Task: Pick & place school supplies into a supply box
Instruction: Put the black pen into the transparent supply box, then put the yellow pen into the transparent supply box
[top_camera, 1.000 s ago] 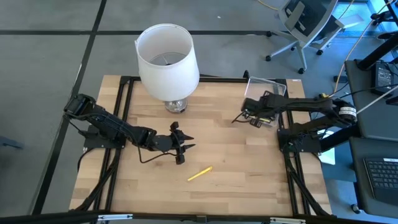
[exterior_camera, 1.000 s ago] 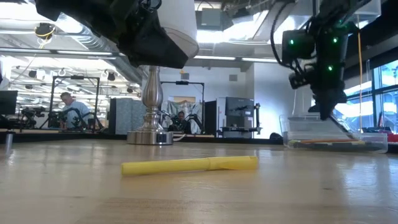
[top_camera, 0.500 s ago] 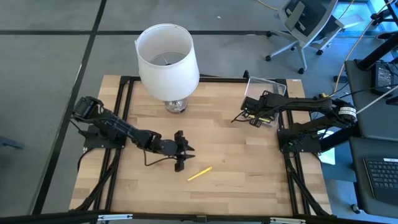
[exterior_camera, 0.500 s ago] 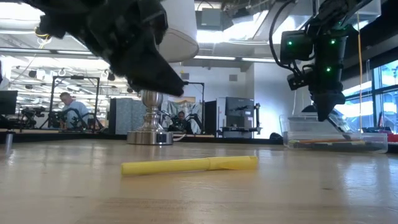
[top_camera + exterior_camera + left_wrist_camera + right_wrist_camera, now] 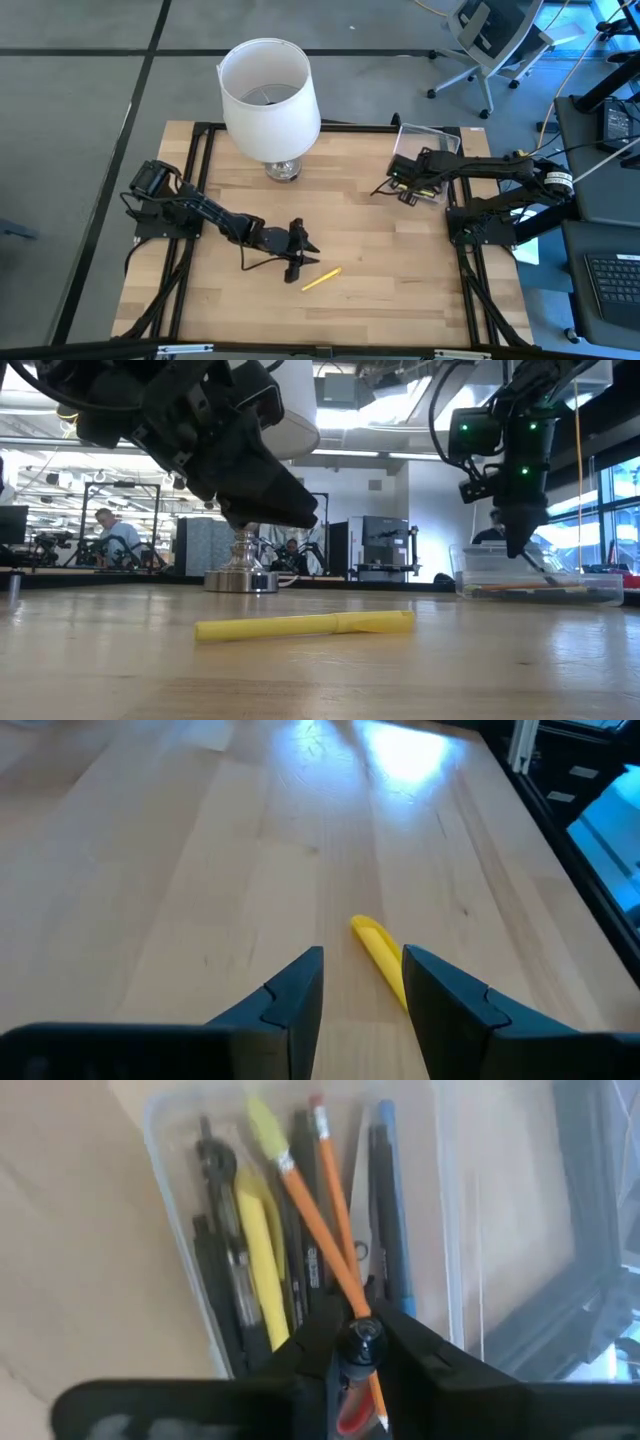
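A yellow pen [image 5: 321, 279] [image 5: 305, 626] [image 5: 380, 957] lies flat on the wooden table. My left gripper [image 5: 303, 268] [image 5: 362, 952] is open and hangs low just beyond the pen's end, with the pen lying ahead between the fingers' lines. The clear supply box [image 5: 440, 140] [image 5: 540, 585] [image 5: 180, 1200] stands near the table's right edge and holds several pens and pencils: orange, yellow, blue and black. My right gripper [image 5: 405, 187] [image 5: 517, 545] [image 5: 357, 1330] is above the box, shut on a thin dark pen. My right gripper pinches a thin dark pen between its two fingers, coming from above over the box. A dark round piece [image 5: 357, 1338] shows between the fingers. The gripper's cable sticks out toward the table's left. A thin shaft [image 5: 540, 565] slants down toward the box.
A white lampshade [image 5: 268, 95] on a metal base [image 5: 240, 578] stands at the table's far side, left of centre. Bare wood lies between the yellow pen and the box. Behind the table are office chairs, desks and people.
My left gripper has moved toward the table's near edge and right, and has come down toward the yellow pen. The pen has not moved.
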